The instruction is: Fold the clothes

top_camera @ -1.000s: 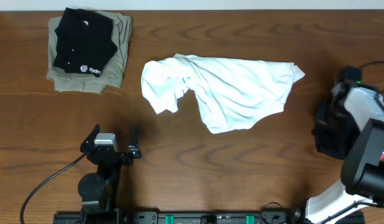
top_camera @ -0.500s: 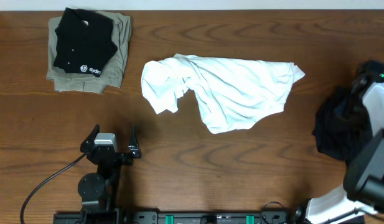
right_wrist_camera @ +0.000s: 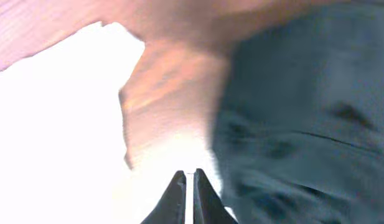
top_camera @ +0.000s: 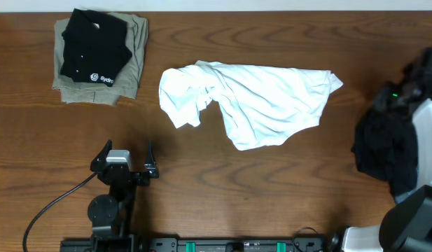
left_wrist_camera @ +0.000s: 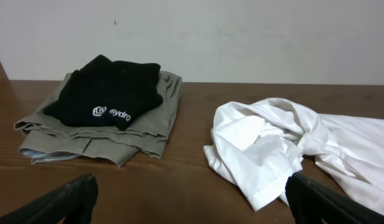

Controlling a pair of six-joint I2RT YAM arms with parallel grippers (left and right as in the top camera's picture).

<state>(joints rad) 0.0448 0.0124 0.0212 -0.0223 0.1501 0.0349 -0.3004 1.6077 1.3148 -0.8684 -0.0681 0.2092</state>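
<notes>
- White T-shirt (top_camera: pixel 254 101): crumpled, lying mid-table (top_camera: pixel 272 189).
- Left gripper (top_camera: pixel 127 150): jaws spread wide, holding nothing. The T-shirt lies ahead of it and to its right, well apart.
- Right gripper (right_wrist_camera: pixel 186 179): fingertips pressed almost together, nothing visible between them; the view is blurred. It is near a dark garment (top_camera: pixel 384 143) at the right edge, and the T-shirt is well to its left.
- Black shirt (top_camera: pixel 93 49): folded, lying on a khaki garment (top_camera: pixel 135 66) at the far left.

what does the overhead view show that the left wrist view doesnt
Only the overhead: a dark cloth heap at the right edge of the table, and the whole white T-shirt. More in the left wrist: the pale wall behind. Both: the T-shirt's bunched end, and the black shirt on the khaki garment.
</notes>
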